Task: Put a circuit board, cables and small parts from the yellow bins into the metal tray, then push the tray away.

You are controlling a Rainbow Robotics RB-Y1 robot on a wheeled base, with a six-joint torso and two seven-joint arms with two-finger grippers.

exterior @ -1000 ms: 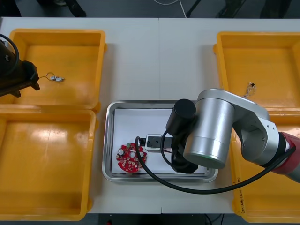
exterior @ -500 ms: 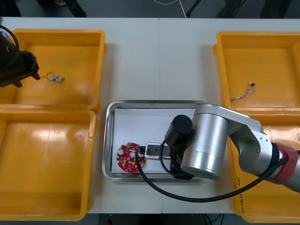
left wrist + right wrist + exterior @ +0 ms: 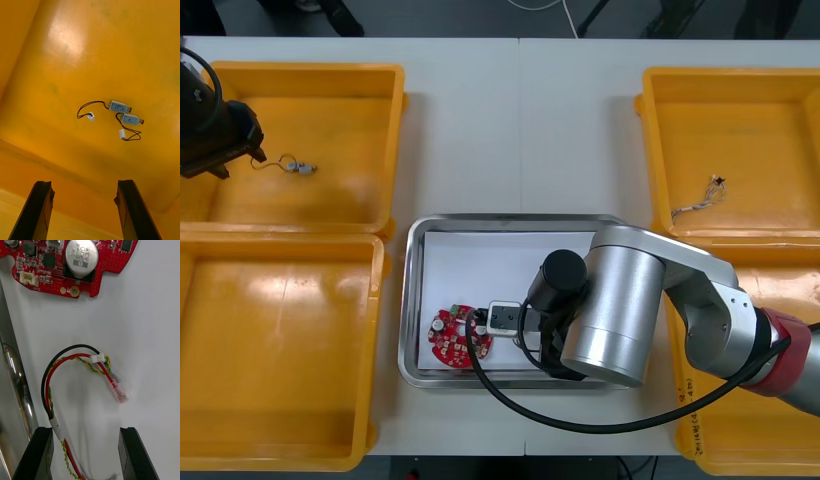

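My right gripper is open, low over the white floor of the metal tray. A red and yellow cable with a black strand lies loose on that floor, its tail running back between the fingers close to one of them. The round red circuit board lies just beyond it, also seen as the board in the right wrist view. My left gripper is open above the far left yellow bin, short of two small metal parts with thin black wires.
The right arm covers the tray's right half. A thin cable lies in the far right yellow bin. The near left bin has a bare floor. The tray's metal wall runs beside one right finger.
The right arm has sunk toward the tray's near side and its fingers, shut a moment ago, now stand apart with the cable lying free. The left gripper has drifted slightly toward the table's far edge.
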